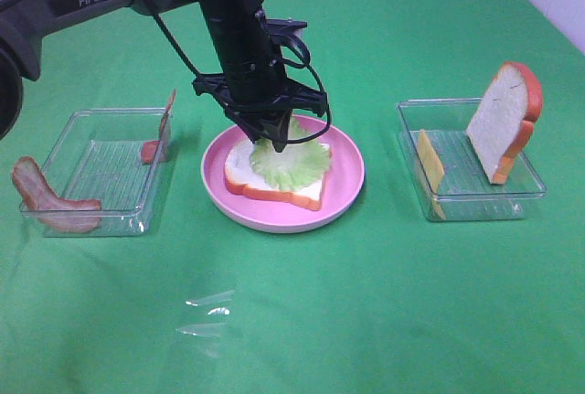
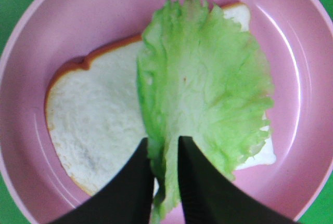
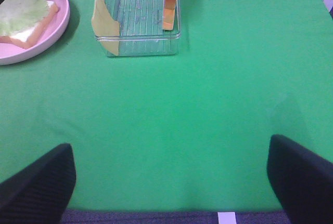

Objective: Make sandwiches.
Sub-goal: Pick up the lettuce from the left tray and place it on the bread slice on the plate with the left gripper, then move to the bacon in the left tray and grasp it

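Note:
A white bread slice point(image 1: 274, 191) point(image 2: 93, 125) lies flat on the pink plate point(image 1: 345, 188) point(image 2: 62, 26), with a pale green lettuce leaf point(image 1: 291, 161) point(image 2: 208, 94) spread on top of it. My left gripper point(image 1: 272, 143) point(image 2: 164, 151) hangs over the plate's far side. Its fingers stand slightly apart, with the leaf's edge loose between them. A second bread slice point(image 1: 503, 120) point(image 3: 170, 0) leans upright in the right tray, with yellow cheese point(image 1: 430, 161) point(image 3: 104, 24) at that tray's left wall. My right gripper point(image 3: 171, 182) is open over bare cloth and holds nothing.
A clear tray point(image 1: 475, 200) point(image 3: 138, 21) stands right of the plate and another clear tray point(image 1: 101, 170) left of it. One bacon strip point(image 1: 50, 202) hangs over the left tray's near corner; another bacon strip point(image 1: 160, 133) leans on its right wall. Green cloth covers the table.

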You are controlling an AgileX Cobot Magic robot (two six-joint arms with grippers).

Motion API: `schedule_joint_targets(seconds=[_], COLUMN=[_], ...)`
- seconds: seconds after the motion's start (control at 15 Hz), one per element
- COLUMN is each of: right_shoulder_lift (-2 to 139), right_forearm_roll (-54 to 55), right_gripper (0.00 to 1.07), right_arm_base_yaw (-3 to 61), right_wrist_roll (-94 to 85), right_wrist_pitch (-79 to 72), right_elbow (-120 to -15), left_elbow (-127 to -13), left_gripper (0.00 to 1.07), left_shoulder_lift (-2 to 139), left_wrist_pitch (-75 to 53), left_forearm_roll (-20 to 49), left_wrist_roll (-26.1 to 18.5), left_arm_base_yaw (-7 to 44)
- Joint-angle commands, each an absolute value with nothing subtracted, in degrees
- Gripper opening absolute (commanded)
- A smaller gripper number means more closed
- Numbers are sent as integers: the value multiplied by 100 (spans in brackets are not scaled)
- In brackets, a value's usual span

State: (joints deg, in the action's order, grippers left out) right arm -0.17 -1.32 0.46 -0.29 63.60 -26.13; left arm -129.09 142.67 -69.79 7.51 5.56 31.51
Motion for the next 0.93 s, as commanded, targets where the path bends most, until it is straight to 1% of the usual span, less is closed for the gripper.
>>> schedule_joint_targets(seconds=[0.07,0.2,0.4,0.47,0.53,0.6,0.67,0.8,0.93], right_shoulder_lift=[-149,-149,-149,-149,-149,-149,-149,-149,-149], right_forearm_roll=[-143,-143,-143,-143,-143,-143,-143,-143,-143], right_gripper=[96,96,96,96,96,96,96,96,96], right_arm_base_yaw=[46,46,46,46,46,46,46,46,46], right_wrist_roll=[-63,-63,-63,-63,-63,-63,-63,-63,-63], right_wrist_pitch=[6343,6343,6343,6343,6343,6343,6343,6343,6343], right_elbow=[-2595,-2595,-2595,-2595,-2595,-2595,-2595,-2595,-2595], left_elbow=[-12863,-12863,-12725,-12525,-12296,-12135,-12049,-12021,-12009], left_gripper=[102,102,102,102,102,102,102,102,102], left_shoulder_lift=[14072,13848,13138,12817,12519,12319,12204,12198,12273], left_wrist_pitch=[-7540,-7540,-7540,-7540,-7540,-7540,-7540,-7540,-7534], left_forearm_roll=[819,808,579,350,-63,-332,-441,-441,-441], left_wrist_roll=[693,630,705,728,819,871,871,997,1140], left_arm_base_yaw=[3174,3174,3174,3174,3140,3065,2911,2618,2206])
